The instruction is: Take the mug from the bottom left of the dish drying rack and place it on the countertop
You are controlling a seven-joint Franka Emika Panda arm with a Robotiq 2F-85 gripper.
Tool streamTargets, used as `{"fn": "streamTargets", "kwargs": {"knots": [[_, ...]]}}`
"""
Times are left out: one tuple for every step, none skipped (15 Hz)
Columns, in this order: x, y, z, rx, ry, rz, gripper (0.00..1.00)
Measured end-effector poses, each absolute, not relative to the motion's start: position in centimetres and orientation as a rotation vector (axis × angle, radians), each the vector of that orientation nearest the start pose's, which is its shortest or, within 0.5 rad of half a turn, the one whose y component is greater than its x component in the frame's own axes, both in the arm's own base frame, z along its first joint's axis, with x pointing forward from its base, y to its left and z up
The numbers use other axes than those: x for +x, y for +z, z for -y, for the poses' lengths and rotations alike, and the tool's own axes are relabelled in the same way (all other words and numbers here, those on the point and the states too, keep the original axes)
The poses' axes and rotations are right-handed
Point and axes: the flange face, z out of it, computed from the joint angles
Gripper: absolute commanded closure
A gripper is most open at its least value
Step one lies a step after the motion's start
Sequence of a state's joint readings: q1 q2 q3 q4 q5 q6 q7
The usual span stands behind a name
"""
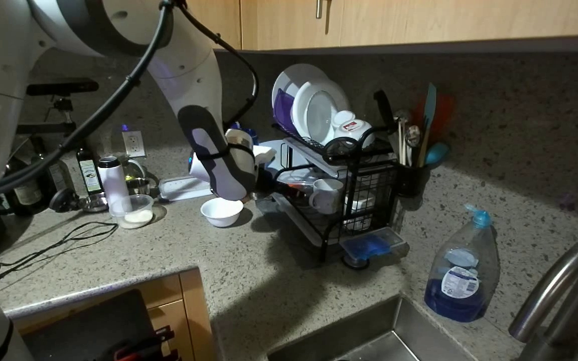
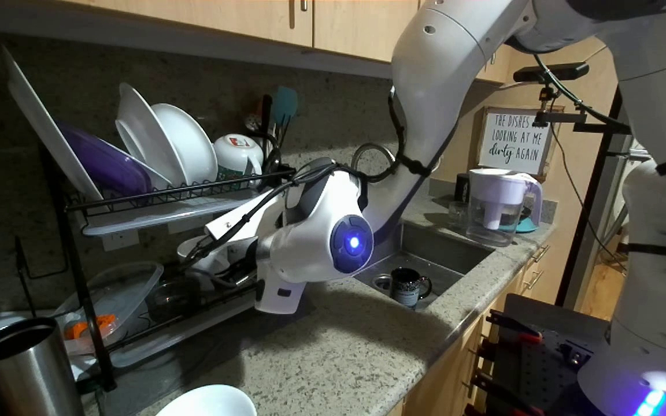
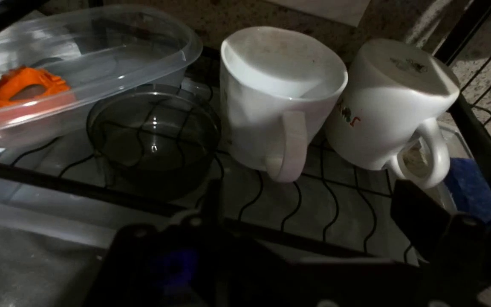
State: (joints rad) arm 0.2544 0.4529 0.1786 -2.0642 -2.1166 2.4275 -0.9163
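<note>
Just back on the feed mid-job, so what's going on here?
The robot arm has its gripper open and empty at the lower tier of the dish drying rack. In the wrist view it appears roughly lined up with the left mug, probably the one to take; the right mug sits upside down beside it. Neither is gripped. The move to the countertop, where a small white bowl stands near the rack, is not yet begun.

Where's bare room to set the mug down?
Free: the countertop between the white bowl, sink and dish drying rack. Crowded: its lower tier, where the wrist view shows a left mug, right mug, dark bowl and clear container.
</note>
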Motion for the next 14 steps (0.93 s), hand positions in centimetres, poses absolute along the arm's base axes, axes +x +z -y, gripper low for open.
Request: {"fn": "streamTargets", "kwargs": {"knots": [[53.7, 21.1, -23.7, -0.073, -0.288, -2.049, 0.00], [53.9, 21.0, -23.1, -0.093, -0.271, -2.049, 0.00], [54.0, 21.0, -22.4, -0.106, -0.254, -2.051, 0.00], [54.1, 20.8, -21.9, -0.113, -0.237, -2.053, 0.00], [54.2, 20.6, -21.3, -0.116, -0.220, -2.055, 0.00], [54.2, 20.4, -20.8, -0.115, -0.204, -2.057, 0.00], [54.2, 20.1, -20.4, -0.113, -0.189, -2.055, 0.00], [54.3, 19.8, -20.1, -0.110, -0.178, -2.052, 0.01], [54.3, 19.5, -19.8, -0.106, -0.167, -2.050, 0.21], [54.2, 19.2, -19.6, -0.103, -0.157, -2.049, 0.26], [54.2, 18.9, -19.4, -0.099, -0.149, -2.048, 0.31], [54.2, 18.7, -19.2, -0.095, -0.141, -2.048, 0.40], [54.2, 18.4, -19.0, -0.090, -0.132, -2.048, 0.48], [54.1, 18.2, -18.9, -0.084, -0.124, -2.048, 0.57]]}}
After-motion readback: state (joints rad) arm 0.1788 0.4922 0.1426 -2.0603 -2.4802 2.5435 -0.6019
